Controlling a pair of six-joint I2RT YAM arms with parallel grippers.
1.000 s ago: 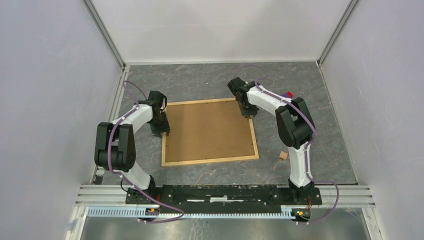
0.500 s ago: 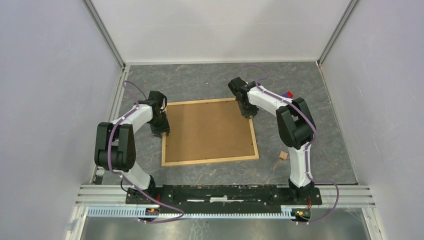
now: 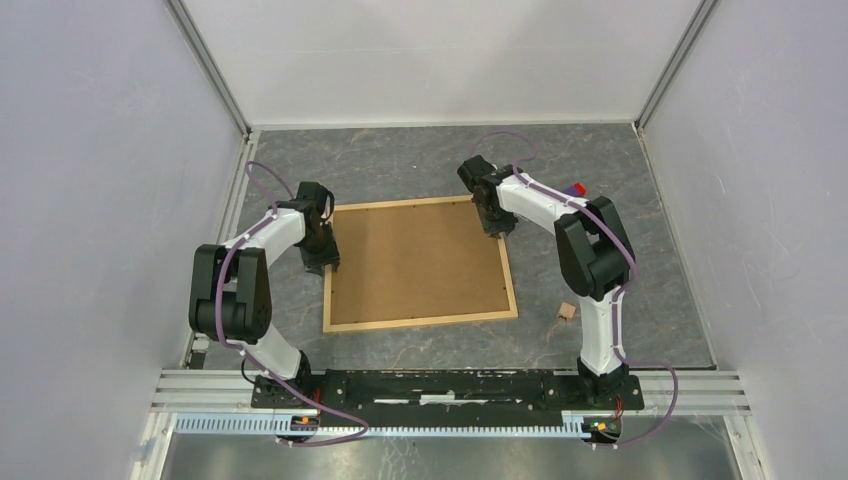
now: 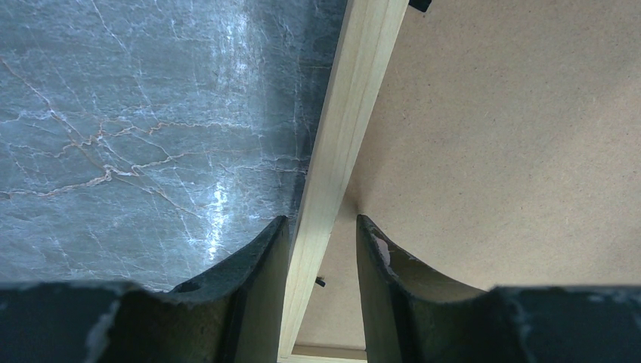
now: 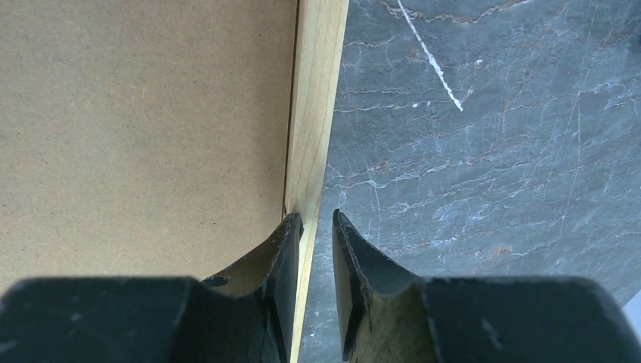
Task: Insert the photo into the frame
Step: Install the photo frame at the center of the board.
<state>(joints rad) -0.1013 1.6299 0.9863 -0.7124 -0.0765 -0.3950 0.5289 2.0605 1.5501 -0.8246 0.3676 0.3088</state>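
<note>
Left of the frame (image 3: 420,262), a fairly wide band of grey marbled table (image 3: 285,300) separates its left strip from the enclosure wall. The left gripper (image 4: 321,223) stands on that strip, toward the frame's far half. Its jaws are parted astride the wood, the outer finger over the table and the inner one over the brown board, with a thin gap on the board side.

The frame lies flat and back-up at mid-table, slightly turned. There is a broad stretch of bare table beyond its far edge and a narrower one before its near edge.

The right gripper (image 5: 317,219) sits on the frame's right strip, just near the far-right corner. Its jaws are narrowly parted over the strip's outer edge, and I cannot tell whether they pinch it.

Right of the frame, a small wooden block (image 3: 566,312) lies near the near-right corner, clear of the wood.
</note>
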